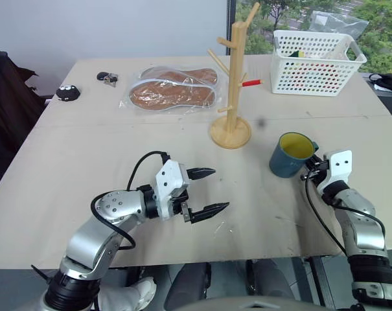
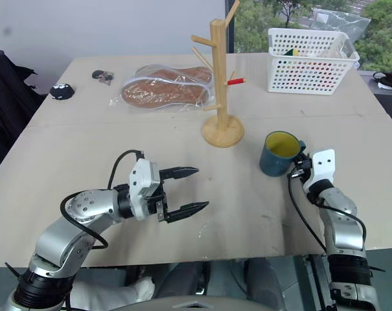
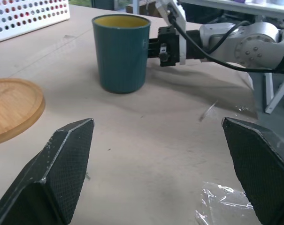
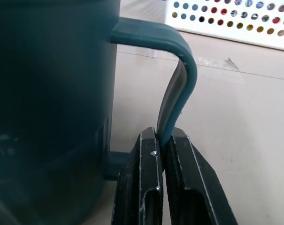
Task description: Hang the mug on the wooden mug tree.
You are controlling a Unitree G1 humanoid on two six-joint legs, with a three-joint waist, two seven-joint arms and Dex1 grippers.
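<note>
The right gripper (image 4: 166, 154) is clamped on the lower part of the handle (image 4: 179, 79) of the mug (image 1: 291, 154), the two black fingers pinching the thin loop from either side. The handle is taken rather than the body, presumably so that the loop's upper part is left free to be slipped over a peg. The mug stands upright on the table (image 1: 85, 162), to the left of this gripper, its yellow inside facing up.

The left gripper (image 1: 205, 192) is held with its jaws spread wide and nothing between them; it is kept well apart from the mug, apparently parked out of the way.

The tree (image 1: 233, 78) stands beyond and to the left of the right gripper, near but not touching the mug. Bare table lies between the two, so room for a lift and a swing across is judged ample. The basket (image 1: 312, 61) sits farther ahead, clear of that path. The table's near edge lies close behind the right wrist.
</note>
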